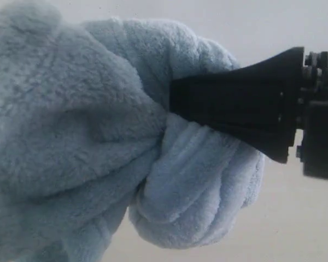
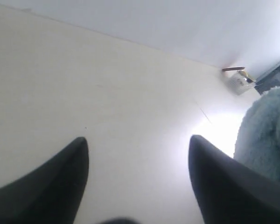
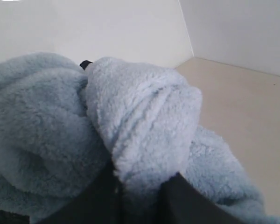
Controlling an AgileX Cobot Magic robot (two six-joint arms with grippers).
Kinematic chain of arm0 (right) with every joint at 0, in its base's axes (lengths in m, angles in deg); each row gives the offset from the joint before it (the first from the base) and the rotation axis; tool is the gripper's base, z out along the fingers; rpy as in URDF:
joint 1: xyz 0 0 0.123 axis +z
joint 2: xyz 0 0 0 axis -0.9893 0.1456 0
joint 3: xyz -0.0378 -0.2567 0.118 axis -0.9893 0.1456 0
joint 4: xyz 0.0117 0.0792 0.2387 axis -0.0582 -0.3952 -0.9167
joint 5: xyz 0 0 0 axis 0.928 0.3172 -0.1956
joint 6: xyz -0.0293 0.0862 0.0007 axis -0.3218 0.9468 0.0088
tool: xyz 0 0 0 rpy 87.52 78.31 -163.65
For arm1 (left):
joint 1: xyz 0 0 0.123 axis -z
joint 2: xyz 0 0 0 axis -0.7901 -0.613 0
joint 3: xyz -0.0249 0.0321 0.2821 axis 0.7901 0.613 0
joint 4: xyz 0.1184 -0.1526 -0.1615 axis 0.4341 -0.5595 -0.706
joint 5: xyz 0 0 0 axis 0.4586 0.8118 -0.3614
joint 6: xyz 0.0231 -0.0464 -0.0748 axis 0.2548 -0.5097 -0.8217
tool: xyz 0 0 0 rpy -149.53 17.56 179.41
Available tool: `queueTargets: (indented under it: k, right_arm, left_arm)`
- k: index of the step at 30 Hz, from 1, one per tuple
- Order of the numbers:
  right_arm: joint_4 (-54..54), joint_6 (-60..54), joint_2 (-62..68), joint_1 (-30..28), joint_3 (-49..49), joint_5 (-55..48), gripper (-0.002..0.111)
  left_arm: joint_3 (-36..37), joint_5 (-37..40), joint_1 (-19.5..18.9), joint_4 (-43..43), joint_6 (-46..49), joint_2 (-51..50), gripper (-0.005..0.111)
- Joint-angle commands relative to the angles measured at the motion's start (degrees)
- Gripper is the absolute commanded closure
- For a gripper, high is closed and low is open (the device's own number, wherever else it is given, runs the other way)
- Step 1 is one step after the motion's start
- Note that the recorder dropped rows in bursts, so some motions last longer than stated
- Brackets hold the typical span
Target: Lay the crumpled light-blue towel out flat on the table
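Note:
The crumpled light-blue towel (image 1: 71,136) fills most of the exterior view as a thick bunched mass hanging over the pale table (image 1: 295,218). My right gripper (image 1: 172,103) reaches in from the right and is shut on a fold of the towel. In the right wrist view a roll of the towel (image 3: 140,112) sits pinched in that gripper (image 3: 144,170). My left gripper (image 2: 139,139) is open over the bare table (image 2: 107,84), with nothing between its fingers. The towel (image 2: 266,135) lies off to one side of it, apart from it. No tag shows.
A small white object with a brown stick (image 2: 238,81) sits at the table's far edge by the wall. Pale walls (image 3: 233,28) meet in a corner behind the table (image 3: 242,107). A small dark tip (image 3: 85,64) pokes out above the towel.

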Motion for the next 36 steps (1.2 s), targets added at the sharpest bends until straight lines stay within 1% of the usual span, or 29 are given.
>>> queueTargets:
  k: [1,4,7,11,14,19,21,23,25,28,32,36]
  right_arm:
    - [-3.6,-3.75,1.2,-0.36,0.0,-1.96,0.109]
    - [-4.89,-5.54,2.31,-0.36,0.0,-4.61,0.109]
    - [-10.24,-11.33,3.78,-0.36,0.0,-9.39,0.109]
    - [-15.54,-15.81,5.93,-0.36,0.0,-10.45,0.109]
    - [-15.82,-16.19,7.98,-0.46,0.0,-10.73,0.109]
    - [-16.24,-17.08,11.94,-2.83,0.0,-13.39,0.109]
    - [-16.24,-17.38,12.94,-4.17,0.0,-14.27,0.109]
    - [-16.27,-17.85,13.46,-5.45,0.0,-15.7,0.109]
    - [-16.38,-18.45,13.46,-6.54,0.0,-16.64,0.109]
    - [-16.27,-18.45,13.46,-8.44,0.0,-17.81,0.109]
    - [-16.06,-18.1,13.46,-10.86,0.0,-18.45,0.109]
    - [-15.25,-18.07,13.46,-11.66,0.0,-20.36,0.109]
  left_arm:
    - [0.33,6.39,0.21,-1.86,1.1,-0.36,0.047]
    - [0.08,13.3,0.21,-1.86,2.14,-0.36,0.047]
    - [0.08,15.75,0.21,-1.86,2.14,-0.36,0.047]
    - [0.08,19.91,0.21,-1.86,2.14,-0.36,0.047]
    - [0.08,23.93,0.21,-1.86,2.14,-0.36,0.047]
    - [0.08,27.15,0.21,-1.86,2.14,-0.24,0.047]
    - [0.08,27.25,0.21,-1.86,2.14,-0.24,0.053]
    - [0.08,27.25,0.21,-1.86,2.39,-0.24,0.065]
    - [0.08,27.05,0.21,-1.86,3.45,-0.24,0.081]
    - [-0.32,25.29,0.21,-1.86,3.56,-0.24,0.102]
    - [-1.99,24.01,0.21,-1.86,3.45,-0.24,0.103]
    - [-3.39,23.06,0.21,-1.86,2.54,-0.24,0.103]
